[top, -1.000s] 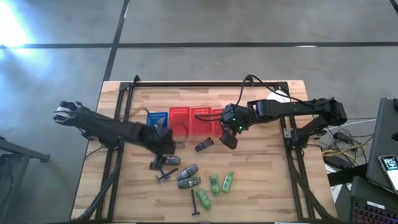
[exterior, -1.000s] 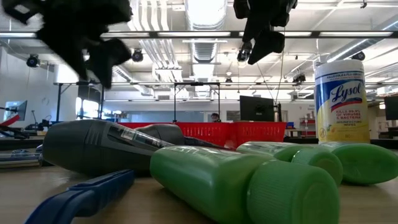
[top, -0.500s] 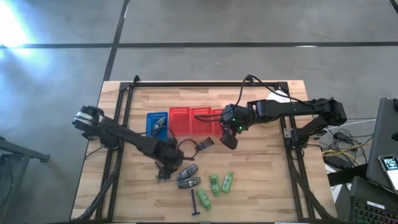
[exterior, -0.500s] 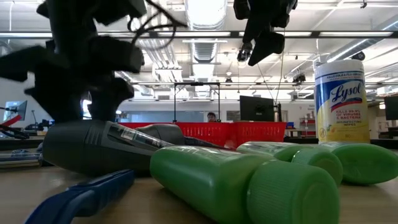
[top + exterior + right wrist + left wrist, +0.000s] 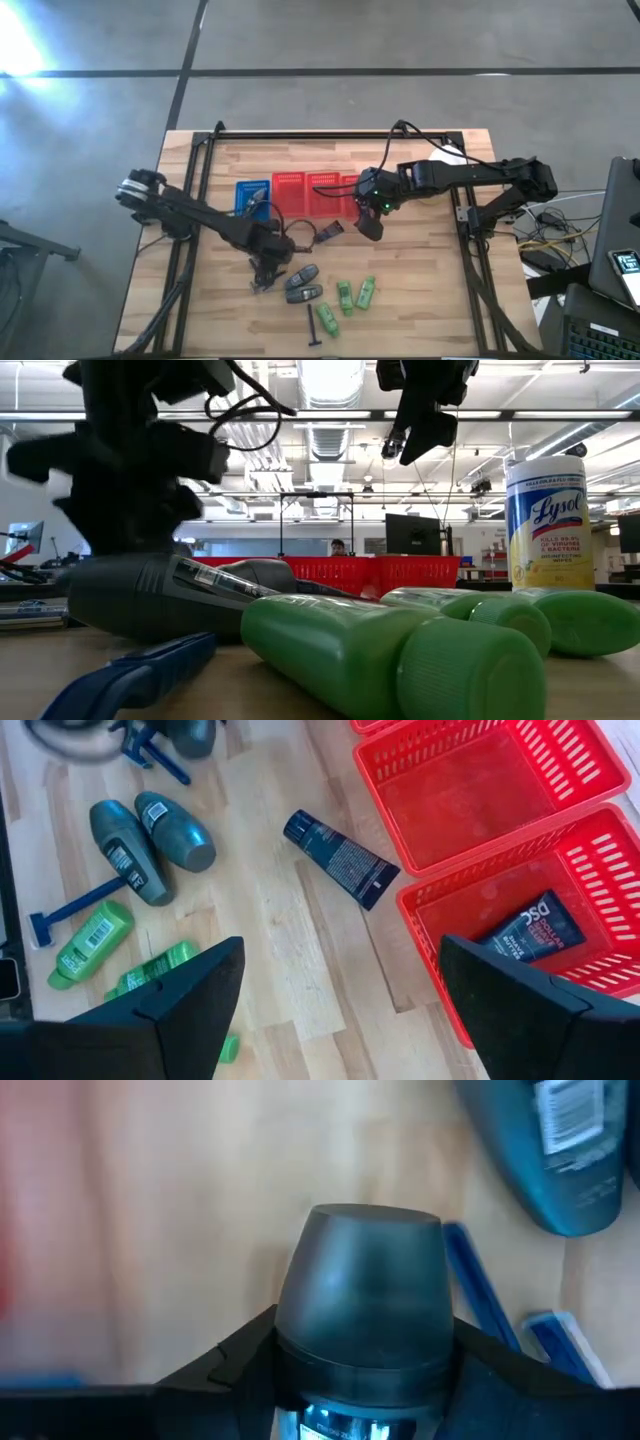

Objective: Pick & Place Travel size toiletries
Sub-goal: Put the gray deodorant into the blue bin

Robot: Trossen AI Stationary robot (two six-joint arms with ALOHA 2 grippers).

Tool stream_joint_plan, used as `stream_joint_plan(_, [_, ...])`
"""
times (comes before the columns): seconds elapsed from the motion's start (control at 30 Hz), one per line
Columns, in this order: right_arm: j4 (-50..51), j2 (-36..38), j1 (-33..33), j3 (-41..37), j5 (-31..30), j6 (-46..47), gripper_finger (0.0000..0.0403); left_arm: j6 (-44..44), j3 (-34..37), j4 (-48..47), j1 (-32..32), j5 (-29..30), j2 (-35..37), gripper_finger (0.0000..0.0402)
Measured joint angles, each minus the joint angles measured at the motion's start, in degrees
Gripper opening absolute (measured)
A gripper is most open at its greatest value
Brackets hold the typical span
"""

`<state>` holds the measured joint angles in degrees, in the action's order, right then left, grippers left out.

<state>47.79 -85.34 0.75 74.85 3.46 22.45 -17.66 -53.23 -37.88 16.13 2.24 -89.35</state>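
From above, the left claw (image 5: 268,268) sits at the pile's 9 o'clock edge on the worktop (image 5: 420,290). Its wrist camera shows it clamped around a grey bottle (image 5: 360,1295). The right claw (image 5: 335,1010) hangs wide over the red baskets (image 5: 480,820).

The left tool (image 5: 268,268) is lowered to the tabletop (image 5: 420,300), its fingers (image 5: 235,1360) closed around a grey bottle (image 5: 362,1295). The right tool (image 5: 369,226) is held raised, fingers (image 5: 190,1000) spread wide.

"Lysol" on the white tub (image 5: 545,520) with yellow label, "DSC" on the dark packet (image 5: 530,935) in a red basket (image 5: 590,870)
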Motion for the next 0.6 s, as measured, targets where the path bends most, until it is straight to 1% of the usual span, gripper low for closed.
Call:
stream_joint_plan(0.1, [0.0, 0.0, 0.0, 0.0, 0.0, -0.4, 0.0322, -11.6, -0.1, -3.8, -1.4, 1.2, 5.9, 0.021])
stream_joint_plan(0.17, [0.0, 0.0, 0.0, 0.0, 0.0, -0.7, 0.0319, -23.1, -0.1, -5.7, -2.7, 3.8, 10.9, 0.021])
stream_joint_plan(0.27, [0.0, 0.0, 0.0, 0.0, -0.5, -1.2, 0.0318, -40.8, 0.0, -11.8, -6.0, 11.6, 18.3, 0.021])
stream_joint_plan(0.33, [-0.1, 0.0, 0.1, 0.0, -0.6, -1.5, 0.0321, -50.1, 0.2, -16.9, -9.5, 17.4, 22.4, 0.021])
stream_joint_plan(0.37, [-0.2, 0.0, 0.1, 0.0, -0.7, -1.6, 0.0323, -52.5, 0.6, -18.3, -11.9, 19.6, 24.2, 0.021])
stream_joint_plan(0.4, [-0.3, 0.0, 0.1, 0.0, -0.8, -1.7, 0.0326, -53.5, 1.4, -18.6, -14.5, 20.6, 25.7, 0.021])
stream_joint_plan(0.47, [-0.4, 0.0, 0.1, 0.0, -1.1, -1.7, 0.0332, -53.3, 3.4, -16.4, -20.3, 20.6, 28.0, 0.021])
stream_joint_plan(0.53, [-0.6, 0.0, 0.1, 0.0, -1.6, -1.7, 0.0338, -51.2, 5.8, -12.6, -26.0, 19.0, 28.9, 0.021])
stream_joint_plan(0.6, [-0.6, 0.0, 0.1, 0.0, -1.7, -1.6, 0.0343, -48.6, 8.2, -8.2, -30.6, 15.3, 28.6, 0.021])
